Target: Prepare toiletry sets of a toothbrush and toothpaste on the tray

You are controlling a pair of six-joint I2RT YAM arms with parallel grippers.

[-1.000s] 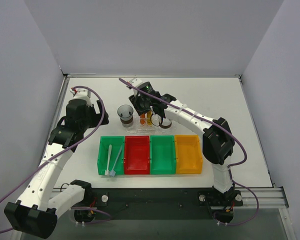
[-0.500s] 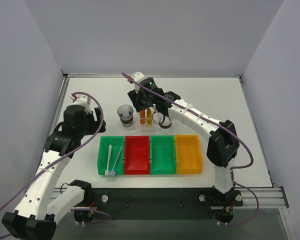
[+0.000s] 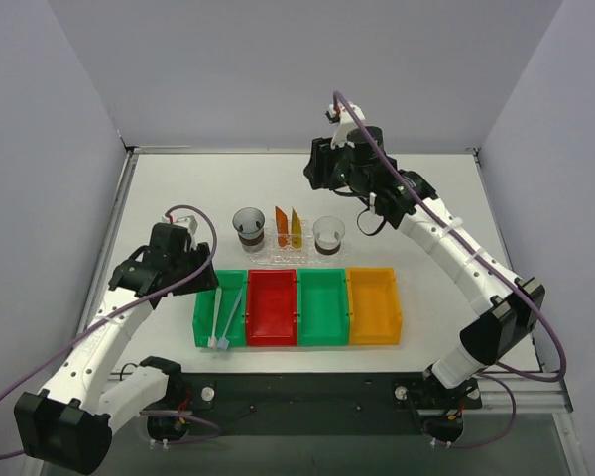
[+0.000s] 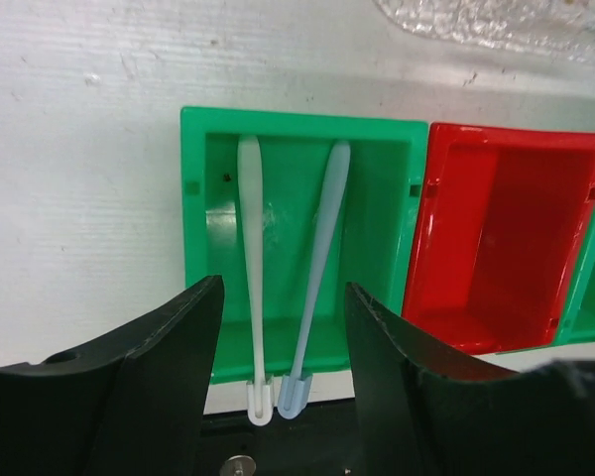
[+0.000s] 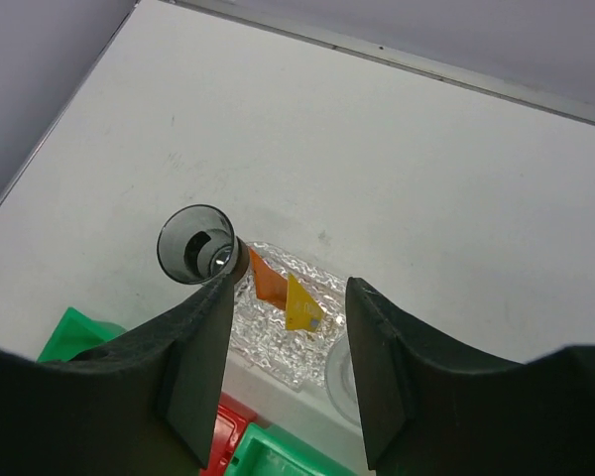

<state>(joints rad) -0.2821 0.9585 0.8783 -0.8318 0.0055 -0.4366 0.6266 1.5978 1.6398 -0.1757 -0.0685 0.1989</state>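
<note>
The left gripper [image 4: 283, 382] has its fingers spread wide and pinches nothing. In the gap between them, just below, lie the white toothbrush [image 4: 250, 268] and the pale blue toothbrush [image 4: 322, 248]. They lie side by side and lengthwise, with their heads at the end nearest the gripper and poking over the wall of the green bin [image 4: 203, 198] that holds them. Neither finger touches a brush. Just outside the right-hand finger sits the red bin [image 4: 506, 248], against the green one.

The right gripper [image 5: 288, 367] is also spread and empty, raised well above the table [image 5: 426, 169]. Ahead of its gap and far beneath it lies the tray [image 5: 268, 332]. On the tray the orange tube [image 5: 269, 281] and the yellow-orange tube [image 5: 302, 307] stand close together, well clear of both fingers. Beyond the left-hand finger a dark cup [image 5: 196, 245] stands at the tray's end. A clear cup [image 5: 339, 369] at the other end is half hidden behind the right-hand finger.
</note>
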